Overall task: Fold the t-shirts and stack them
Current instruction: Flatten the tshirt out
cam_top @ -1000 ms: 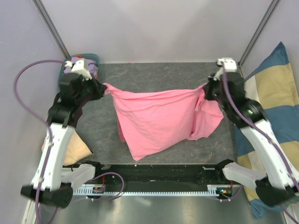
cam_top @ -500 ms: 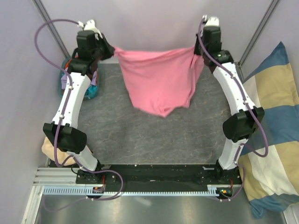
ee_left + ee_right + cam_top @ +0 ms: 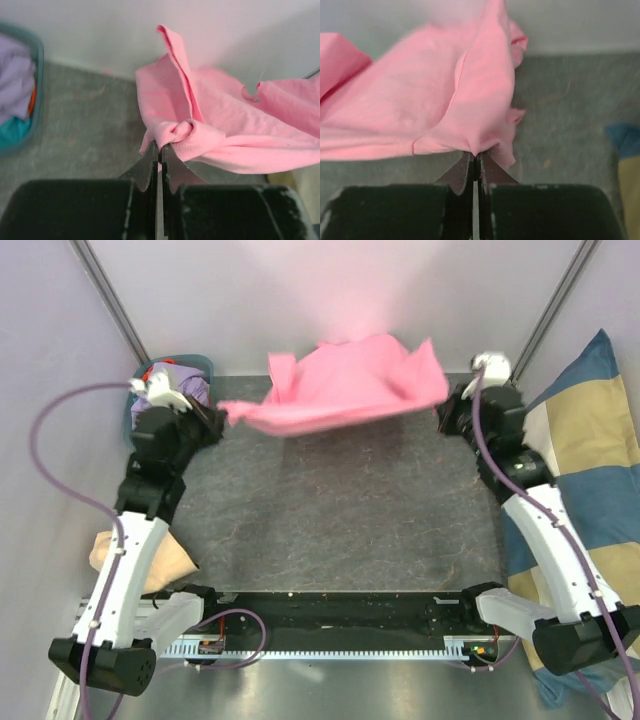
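Both arms have drawn back from their far reach of half a second ago; pink t-shirt (image 3: 345,385), then hanging as a curtain, now billows nearly flat in the air above the table's far edge. Left gripper (image 3: 218,418) pinched tight on a bunched corner of the cloth (clear in the left wrist view (image 3: 159,150)). Right gripper (image 3: 443,415) likewise clamped on the opposite corner, fabric gathered at its tips (image 3: 474,160). Shirt is stretched between the two and clear of the table (image 3: 340,510), motion-blurred at its upper edge. Reads as a flick to spread it out. Progress: early. No fold made, nothing stacked on the table. Basket (image 3: 200,362) at the far left corner holds more: lavender tee (image 3: 12,75), teal tee (image 3: 12,132), a sliver of orange tee (image 3: 32,100), all unfolded. Left to do: lay the pink one flat, fold it, then the rest. Checked cushion (image 3: 590,440) sits off to the right, not involved.
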Robot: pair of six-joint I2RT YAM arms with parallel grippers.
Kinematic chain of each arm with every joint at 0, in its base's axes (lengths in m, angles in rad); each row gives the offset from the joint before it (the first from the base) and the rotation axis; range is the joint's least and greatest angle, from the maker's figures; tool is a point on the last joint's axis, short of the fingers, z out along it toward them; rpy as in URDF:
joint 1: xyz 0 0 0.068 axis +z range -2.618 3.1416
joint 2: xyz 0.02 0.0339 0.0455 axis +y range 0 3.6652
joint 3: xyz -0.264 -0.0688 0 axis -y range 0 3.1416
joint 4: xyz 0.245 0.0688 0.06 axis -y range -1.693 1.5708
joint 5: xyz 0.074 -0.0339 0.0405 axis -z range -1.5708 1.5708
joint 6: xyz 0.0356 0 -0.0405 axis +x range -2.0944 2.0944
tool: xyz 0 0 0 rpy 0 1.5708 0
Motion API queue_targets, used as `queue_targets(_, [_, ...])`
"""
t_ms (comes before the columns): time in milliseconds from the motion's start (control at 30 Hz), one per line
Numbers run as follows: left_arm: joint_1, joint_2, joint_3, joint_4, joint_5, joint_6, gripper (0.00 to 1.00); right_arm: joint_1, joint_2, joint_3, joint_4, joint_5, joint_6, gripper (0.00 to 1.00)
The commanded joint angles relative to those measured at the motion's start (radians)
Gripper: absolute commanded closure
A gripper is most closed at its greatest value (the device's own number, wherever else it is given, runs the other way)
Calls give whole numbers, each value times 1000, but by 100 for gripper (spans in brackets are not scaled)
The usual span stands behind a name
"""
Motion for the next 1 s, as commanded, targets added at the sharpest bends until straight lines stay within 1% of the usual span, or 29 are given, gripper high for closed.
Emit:
queue_targets(0, [4,6,-308,14,-17,-144,98,3,-51,-292,-47,-89,109,100])
queue_targets(33, [2,-11,-355,29,-6,-176,98,6,-84,-370,-60,-92,123,100])
queue_targets(67, [2,-19,-451,46,24,-234,98,10,-103,-408,-67,-98,139,100])
queue_targets(100, [1,-27,-496,67,40,-264,98,13,-120,-470,-70,-100,158,100])
queue_targets(133, [1,-31,-541,102,51,-288,98,24,-147,-498,-79,-100,171,100])
queue_targets(167, [1,-45,-623,124,71,-334,94,29,-155,-523,-86,-100,178,100])
queue_targets(233, [-1,-59,-713,155,92,-360,87,44,-167,-566,-131,-101,195,100])
queue_targets(267, [-1,-82,-733,152,100,-363,74,47,-167,-572,-146,-100,200,100])
queue_targets(333, [-1,-128,-773,147,101,-370,54,56,-174,-581,-181,-100,202,100])
queue_targets(367, [-1,-154,-779,126,94,-370,26,59,-178,-583,-188,-89,202,100])
queue_targets(400, [-1,-213,-781,112,88,-368,13,61,-184,-584,-191,-83,199,100])
queue_targets(433, [-1,-240,-774,98,80,-367,1,61,-187,-583,-195,-72,198,100])
queue_targets(500, [-1,-309,-753,43,60,-357,0,62,-184,-572,-200,-69,197,100])
queue_targets(600, [-1,-346,-699,-18,37,-316,0,67,-164,-558,-209,-75,198,100])
queue_targets(700, [-1,-329,-673,-32,61,-269,0,75,-163,-558,-206,-74,208,100])
queue_targets(867, [-2,-280,-707,-8,141,-209,0,87,-154,-563,-228,-55,223,100])
queue_targets(900, [-2,-275,-715,-3,144,-201,0,87,-154,-558,-235,-48,229,97])
queue_targets(933, [-2,-263,-728,11,144,-184,0,92,-157,-558,-251,-46,234,91])
queue_targets(967, [-2,-255,-733,14,143,-176,0,93,-155,-557,-255,-43,234,68])
